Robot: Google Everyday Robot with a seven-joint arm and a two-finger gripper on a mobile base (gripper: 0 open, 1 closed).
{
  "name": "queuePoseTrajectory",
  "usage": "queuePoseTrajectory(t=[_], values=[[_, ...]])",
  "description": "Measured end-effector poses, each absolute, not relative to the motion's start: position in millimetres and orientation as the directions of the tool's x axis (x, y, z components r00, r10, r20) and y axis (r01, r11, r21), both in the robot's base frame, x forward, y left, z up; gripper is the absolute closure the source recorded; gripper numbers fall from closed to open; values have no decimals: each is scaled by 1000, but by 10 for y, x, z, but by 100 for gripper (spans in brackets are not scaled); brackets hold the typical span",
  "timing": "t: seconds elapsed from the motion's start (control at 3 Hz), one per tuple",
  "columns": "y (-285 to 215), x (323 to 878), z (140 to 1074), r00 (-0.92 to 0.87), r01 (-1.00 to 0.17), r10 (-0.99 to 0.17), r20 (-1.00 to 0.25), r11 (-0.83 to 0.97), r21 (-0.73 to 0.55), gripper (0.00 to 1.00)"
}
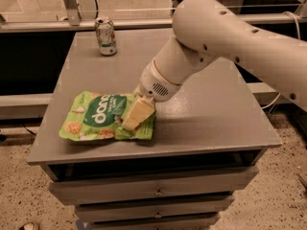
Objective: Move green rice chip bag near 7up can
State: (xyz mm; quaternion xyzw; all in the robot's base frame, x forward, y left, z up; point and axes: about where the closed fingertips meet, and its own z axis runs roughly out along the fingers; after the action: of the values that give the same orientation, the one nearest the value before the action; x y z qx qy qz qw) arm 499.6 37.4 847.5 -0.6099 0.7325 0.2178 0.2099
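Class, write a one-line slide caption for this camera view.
The end effector sits on a flat, crinkly light-green rice chip bag near the grey cabinet top's front edge; a white-and-green 7up can stands behind.

jaws on green rice chip bag (96, 118) (lying flat), 7up can (105, 36) well apart

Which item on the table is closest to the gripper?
The green rice chip bag, lying flat with the gripper over one end; the 7up can stands upright at the back.
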Motion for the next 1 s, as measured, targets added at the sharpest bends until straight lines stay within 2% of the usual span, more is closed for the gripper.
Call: queuePoseTrajectory(t=[0.33, 0.67, 1.0], values=[[-41, 5176, 8692, -174, -976, -822, -543, 217, -16, 87], [-516, 5512, 8931, -202, -950, -835, -512, 295, -106, 100], [-904, 5959, 9043, -253, -913, -842, -476, 370, -169, 100]])
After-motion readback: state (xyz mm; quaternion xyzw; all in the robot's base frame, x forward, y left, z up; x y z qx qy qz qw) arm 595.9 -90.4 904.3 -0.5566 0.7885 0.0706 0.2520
